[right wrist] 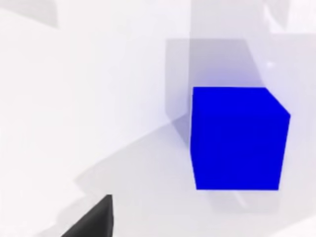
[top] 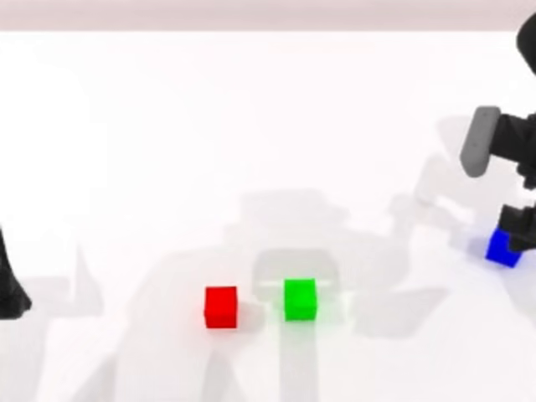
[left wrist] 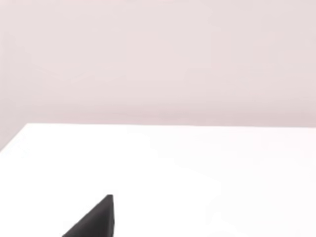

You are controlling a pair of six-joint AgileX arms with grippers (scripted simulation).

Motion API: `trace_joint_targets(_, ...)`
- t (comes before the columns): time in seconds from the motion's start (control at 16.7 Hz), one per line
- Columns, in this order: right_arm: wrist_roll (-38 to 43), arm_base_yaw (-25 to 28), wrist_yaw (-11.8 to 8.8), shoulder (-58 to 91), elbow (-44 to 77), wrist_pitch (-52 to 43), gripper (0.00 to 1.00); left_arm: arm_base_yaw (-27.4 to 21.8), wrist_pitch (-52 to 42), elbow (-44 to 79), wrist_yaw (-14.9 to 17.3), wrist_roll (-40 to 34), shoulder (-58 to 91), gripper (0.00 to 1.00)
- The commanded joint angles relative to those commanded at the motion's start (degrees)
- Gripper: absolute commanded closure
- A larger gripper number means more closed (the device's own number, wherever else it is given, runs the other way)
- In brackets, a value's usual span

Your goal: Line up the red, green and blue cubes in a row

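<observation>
The red cube and the green cube sit side by side near the table's front, a small gap between them. Far to the right lies the blue cube, alone on the table and also large in the right wrist view. My right gripper hovers just above and behind it, open, its dark body covering the cube's far right corner. Only one fingertip shows in the wrist view, and it is apart from the cube. My left gripper is parked at the left edge, open and holding nothing.
The white table ends at a back edge against a pale wall. The right arm's grey link stands over the far right side.
</observation>
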Motion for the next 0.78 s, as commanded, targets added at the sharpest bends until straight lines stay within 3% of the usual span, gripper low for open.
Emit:
trace_joint_targets(0.48, 0.3, 0.3, 0.0, 6.0, -9.0, 15.4, 0.0, 0.0, 0.0, 0.0, 0.0, 0.0, 0.0, 0.0)
trace_joint_targets(0.78, 0.3, 0.4, 0.0, 6.6, -9.9, 16.7, 0.0, 0.0, 0.0, 0.0, 0.0, 0.0, 0.0, 0.0)
